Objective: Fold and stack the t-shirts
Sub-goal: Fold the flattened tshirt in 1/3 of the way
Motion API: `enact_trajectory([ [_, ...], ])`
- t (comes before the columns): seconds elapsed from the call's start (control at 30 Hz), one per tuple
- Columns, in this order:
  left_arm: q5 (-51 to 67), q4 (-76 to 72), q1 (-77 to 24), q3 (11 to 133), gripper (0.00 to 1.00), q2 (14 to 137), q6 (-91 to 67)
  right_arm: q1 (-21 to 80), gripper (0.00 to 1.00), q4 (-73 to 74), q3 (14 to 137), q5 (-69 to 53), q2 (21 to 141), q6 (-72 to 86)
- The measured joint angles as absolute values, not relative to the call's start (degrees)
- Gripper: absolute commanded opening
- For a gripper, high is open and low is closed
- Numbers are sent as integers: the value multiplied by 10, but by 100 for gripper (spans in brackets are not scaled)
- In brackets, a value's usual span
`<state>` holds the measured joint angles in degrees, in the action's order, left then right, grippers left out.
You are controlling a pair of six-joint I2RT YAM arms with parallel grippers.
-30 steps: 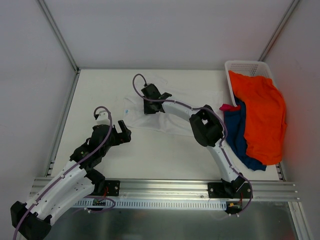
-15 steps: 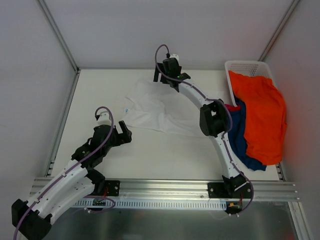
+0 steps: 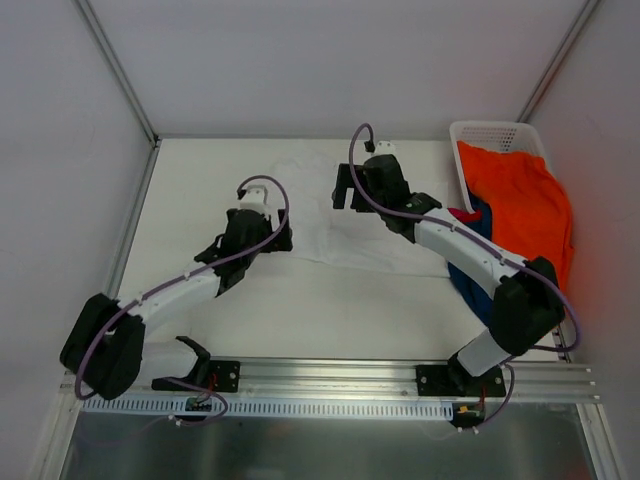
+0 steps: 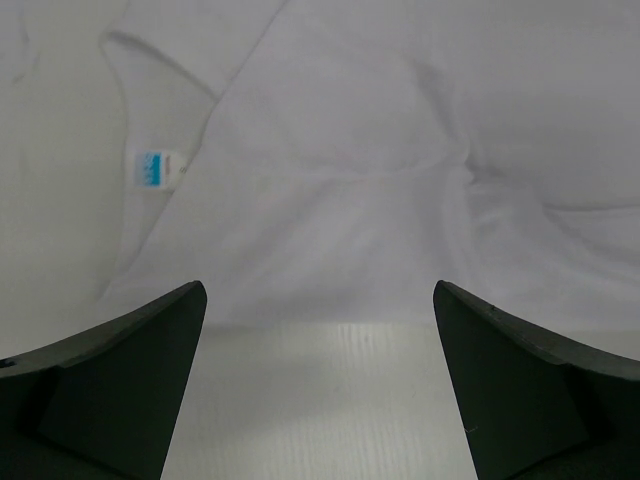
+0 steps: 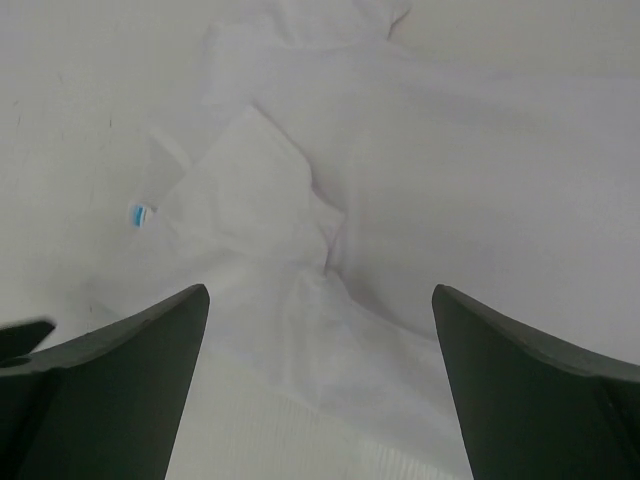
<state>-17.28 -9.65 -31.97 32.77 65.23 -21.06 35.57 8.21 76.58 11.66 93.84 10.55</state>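
A plain white t-shirt [image 3: 325, 220] lies rumpled and partly spread in the middle of the table. My left gripper [image 3: 262, 238] hovers open at its near left edge, fingers [image 4: 130, 385] wide, nothing between them; a small blue label [image 4: 155, 170] shows ahead. My right gripper [image 3: 346, 195] is open above the shirt's far middle, over a creased fold [image 5: 300, 220], holding nothing. An orange t-shirt [image 3: 520, 215] drapes out of the basket, over a navy one [image 3: 475, 270], with a bit of magenta cloth [image 3: 458, 214] beside them.
A white lattice basket [image 3: 487, 131] stands at the back right corner. Metal frame posts and white walls close in the table on the left, back and right. An aluminium rail [image 3: 330, 375] runs along the near edge.
The right gripper opened and let go of the white shirt, then swung from the shirt's left part to the back and on to its far middle. The left arm reached forward to the shirt's near left edge.
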Motion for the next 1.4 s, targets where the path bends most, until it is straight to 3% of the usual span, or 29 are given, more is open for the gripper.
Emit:
enact_trajectory([
  [0.23, -73, -249, -287, 471, 99, 879, -137, 388, 92, 90, 590, 116, 793, 116],
  [0.47, -43, -199, -245, 595, 99, 998, -144, 394, 92, 118, 487, 134, 680, 133],
  [0.97, 46, -112, -183, 521, 99, 998, -236, 394, 92, 140, 454, 158, 602, 164],
  [1.4, 18, -22, -183, 513, 99, 962, -257, 396, 94, 183, 407, 187, 465, 191],
])
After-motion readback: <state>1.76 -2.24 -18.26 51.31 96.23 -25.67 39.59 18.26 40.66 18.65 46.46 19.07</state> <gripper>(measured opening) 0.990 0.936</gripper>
